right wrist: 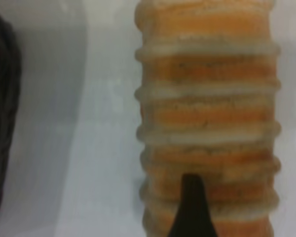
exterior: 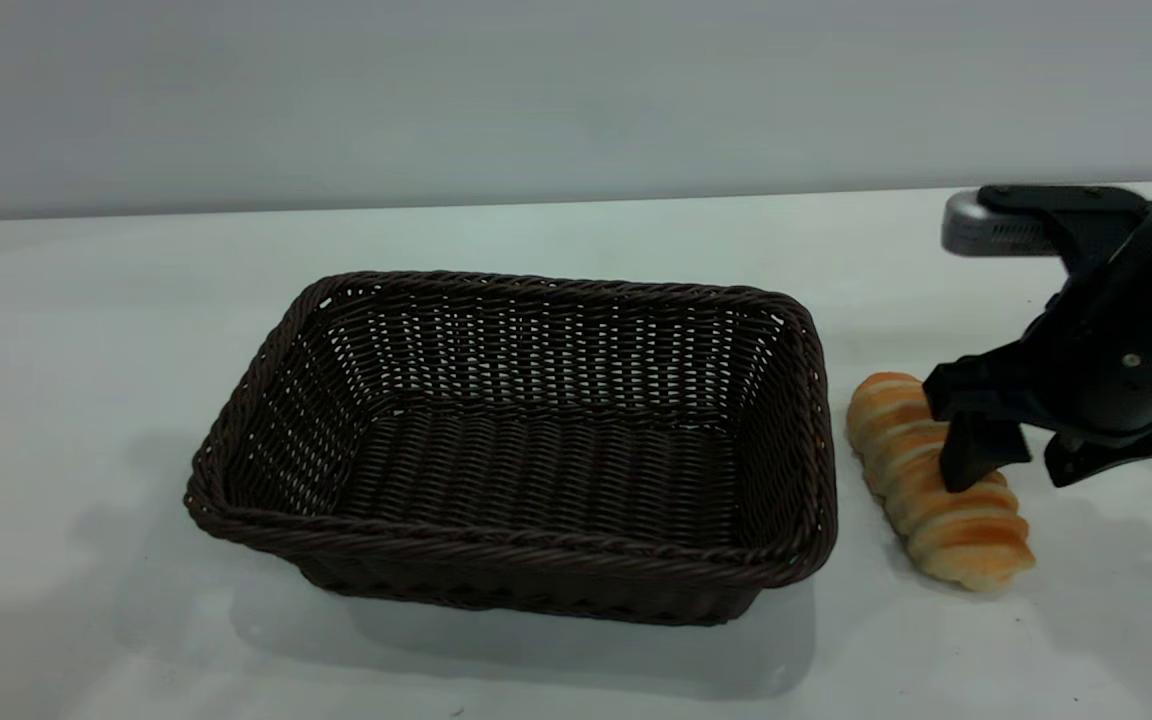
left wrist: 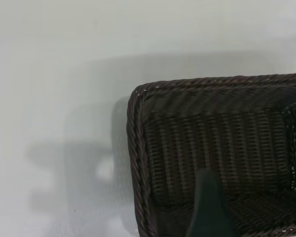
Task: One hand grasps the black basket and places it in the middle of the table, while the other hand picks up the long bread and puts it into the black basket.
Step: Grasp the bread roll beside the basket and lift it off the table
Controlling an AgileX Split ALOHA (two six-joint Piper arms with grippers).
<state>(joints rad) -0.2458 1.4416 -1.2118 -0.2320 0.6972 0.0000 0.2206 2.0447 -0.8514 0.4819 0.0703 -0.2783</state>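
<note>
Dark brown-black woven wicker, the large rectangular black basket (exterior: 516, 450) sits empty on the plain white tabletop (exterior: 86, 350). Just beside its right end lies the oblong golden-orange long bread (exterior: 921, 500) with pale cream ridges. The black right gripper (exterior: 1006, 460) is lowered over the loaf's middle, its fingers open, one finger (exterior: 971, 450) in front of the crust, the other off to the right of the loaf. They do not pinch it yet. The left gripper's finger (left wrist: 209, 207) shows above the basket; its spread cannot be told.

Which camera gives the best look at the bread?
The exterior view: the whole bread lies beside the basket, under the right gripper. The right wrist view shows only part, close up; the left wrist view shows none.
</note>
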